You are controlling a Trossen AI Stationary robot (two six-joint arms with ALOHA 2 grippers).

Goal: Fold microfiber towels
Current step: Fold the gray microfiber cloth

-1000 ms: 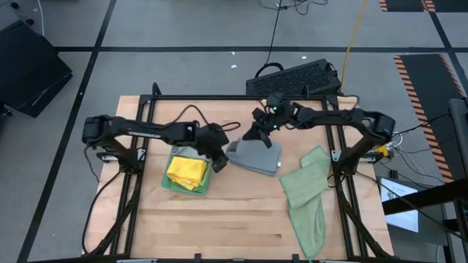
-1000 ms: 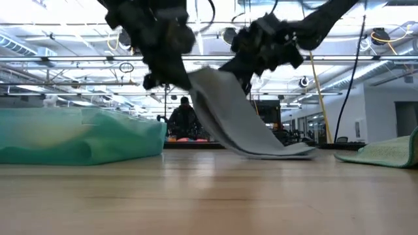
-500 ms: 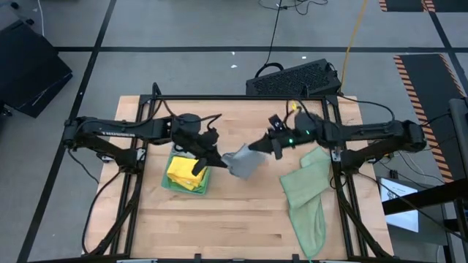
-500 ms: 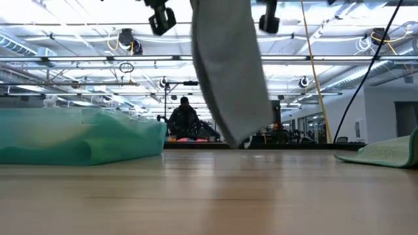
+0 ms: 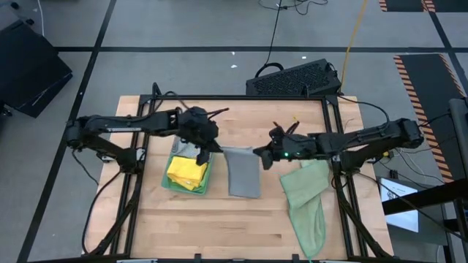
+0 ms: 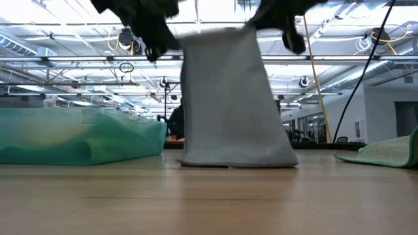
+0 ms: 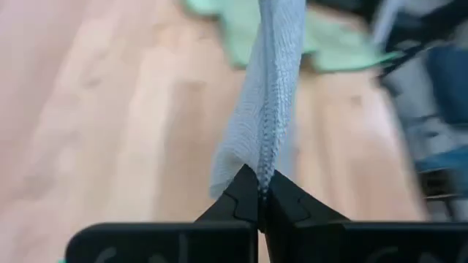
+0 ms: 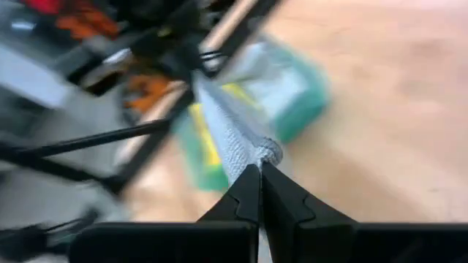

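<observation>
The grey towel (image 5: 243, 172) is hanging near the middle of the surface (image 5: 219, 226), stretched flat between two clamped top corners, with its lower edge now touching the wood. A moment ago it was dangling narrow and bunched, higher off the wood; the two arms have since pulled apart and come down, so the cloth is spreading into a wide sheet. I take that to mean it is being laid out flat, ready for folding.

The left end effector (image 5: 213, 148) is pinching the towel's corner at about ten o'clock from the cloth's centre, its fingers shut tight on the fabric. The right end effector (image 5: 261, 153) is gripping the opposite corner at about two o'clock, likewise closed on the cloth.

Out at nine o'clock from the grey towel, a folded yellow towel (image 5: 187, 172) is lying in a bright green bin (image 5: 174, 184), looking like a finished stack. At about four o'clock, pale sage green towels (image 5: 306, 197) are lying loose and rumpled, still waiting for their turn, I would guess.
</observation>
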